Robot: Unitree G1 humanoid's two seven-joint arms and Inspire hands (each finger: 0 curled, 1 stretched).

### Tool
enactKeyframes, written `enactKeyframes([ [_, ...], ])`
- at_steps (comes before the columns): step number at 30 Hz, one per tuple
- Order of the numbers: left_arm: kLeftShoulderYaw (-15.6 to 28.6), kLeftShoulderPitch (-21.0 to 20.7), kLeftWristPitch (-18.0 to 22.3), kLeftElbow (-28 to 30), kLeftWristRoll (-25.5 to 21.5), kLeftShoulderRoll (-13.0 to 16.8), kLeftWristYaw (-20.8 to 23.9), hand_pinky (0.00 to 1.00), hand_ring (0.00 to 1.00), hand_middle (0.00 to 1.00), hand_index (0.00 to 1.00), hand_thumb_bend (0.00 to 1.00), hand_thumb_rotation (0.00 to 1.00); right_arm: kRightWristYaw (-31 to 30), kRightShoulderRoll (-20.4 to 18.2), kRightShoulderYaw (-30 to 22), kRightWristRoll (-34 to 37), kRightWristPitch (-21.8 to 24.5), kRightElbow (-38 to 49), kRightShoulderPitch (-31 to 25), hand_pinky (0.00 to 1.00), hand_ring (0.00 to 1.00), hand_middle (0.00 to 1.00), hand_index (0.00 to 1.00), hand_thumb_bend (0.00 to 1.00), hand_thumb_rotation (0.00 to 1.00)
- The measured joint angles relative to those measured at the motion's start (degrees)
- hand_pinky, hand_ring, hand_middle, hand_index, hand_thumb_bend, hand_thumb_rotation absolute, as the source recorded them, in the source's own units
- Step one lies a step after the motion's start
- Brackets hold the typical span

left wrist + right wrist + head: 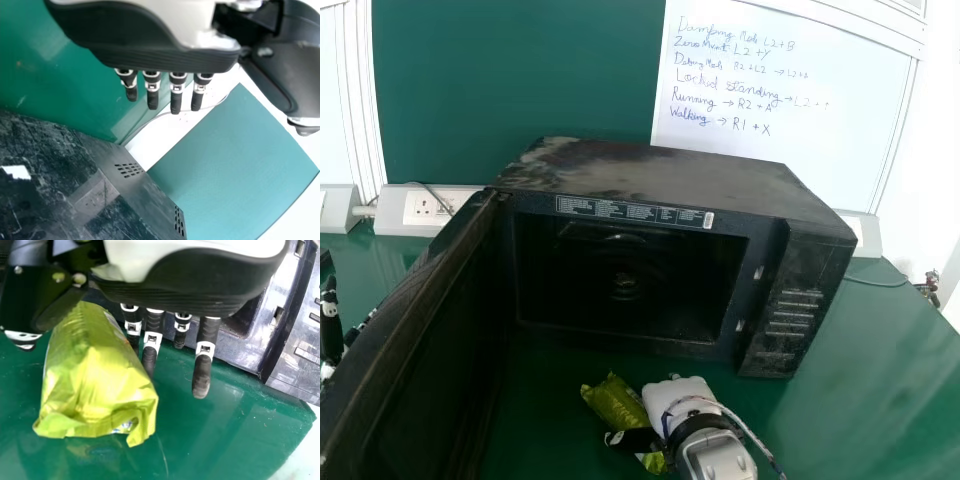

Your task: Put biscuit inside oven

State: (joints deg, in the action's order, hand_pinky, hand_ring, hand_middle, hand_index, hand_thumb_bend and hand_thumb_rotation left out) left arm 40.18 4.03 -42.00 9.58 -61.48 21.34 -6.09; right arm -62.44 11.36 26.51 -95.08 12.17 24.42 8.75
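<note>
Checking the biscuit packet (612, 402) against my right hand (682, 397): it lies just to the left of that hand, in front of the open oven (670, 175). Its long axis, per head view, runs obliquely, the far end tipped toward the left and the near end passing under my thumb. The right hand is clearly the nearer one. My left hand (331, 325) is well apart, beyond the swung-out door (420, 320), its fingers extended and holding nothing.

Right wrist view: the packet sits in the gap between thumb and fingers, thumb on one side, fingers on the other. The fingers are nearly straight, so I log the hand as open, no grip formed. Contact with the packet: cannot tell.

Judgement: stage is pre-grasp. Next, the fingers should close sideways across the packet's width, then lift and carry it forward into the cavity (630, 285). A weak pinch might let it swing or slip.

Appearance: yellow-green wrapper, glossy, creased, bulging through the middle, with a crimped, flared end and a small pale and blue printed patch. Likely to crumple somewhat under pressure.
</note>
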Motion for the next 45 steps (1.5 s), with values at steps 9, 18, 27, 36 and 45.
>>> enactKeyframes([
  [9, 0.0, 0.0, 0.0, 0.0, 0.0, 0.0, 0.0, 0.68, 0.75, 0.78, 0.78, 0.61, 0.02, 0.1, 0.2, -0.2, 0.0, -1.4, 0.7, -0.5, 0.25, 0.37, 0.55, 0.82, 0.69, 0.15],
  [18, 0.0, 0.0, 0.0, 0.2, 0.0, 0.0, 0.2, 0.68, 0.74, 0.78, 0.78, 0.60, 0.02, -1.2, 0.0, 0.1, -0.9, -2.7, 0.7, -0.3, 0.18, 0.25, 0.37, 0.73, 0.71, 0.09],
  [27, 0.0, 0.0, 0.0, 0.7, -0.3, 0.0, 0.4, 0.67, 0.73, 0.77, 0.77, 0.62, 0.01, -3.2, -1.2, 0.6, -2.2, -2.7, 1.3, -0.2, 0.21, 0.29, 0.40, 0.72, 0.62, 0.09],
  [36, 0.0, 0.0, 0.0, 0.6, -0.3, 0.0, 0.4, 0.67, 0.73, 0.77, 0.77, 0.60, 0.01, -3.0, -1.3, -0.1, -1.7, -2.8, 1.7, -0.5, 0.09, 0.16, 0.29, 0.72, 0.61, 0.04],
  [45, -0.1, 0.0, 0.0, 0.6, -0.4, 0.0, 0.3, 0.68, 0.75, 0.78, 0.78, 0.60, 0.02, -3.2, -1.4, -2.0, 1.0, -2.5, 1.7, -0.3, 0.08, 0.16, 0.29, 0.71, 0.59, 0.05],
])
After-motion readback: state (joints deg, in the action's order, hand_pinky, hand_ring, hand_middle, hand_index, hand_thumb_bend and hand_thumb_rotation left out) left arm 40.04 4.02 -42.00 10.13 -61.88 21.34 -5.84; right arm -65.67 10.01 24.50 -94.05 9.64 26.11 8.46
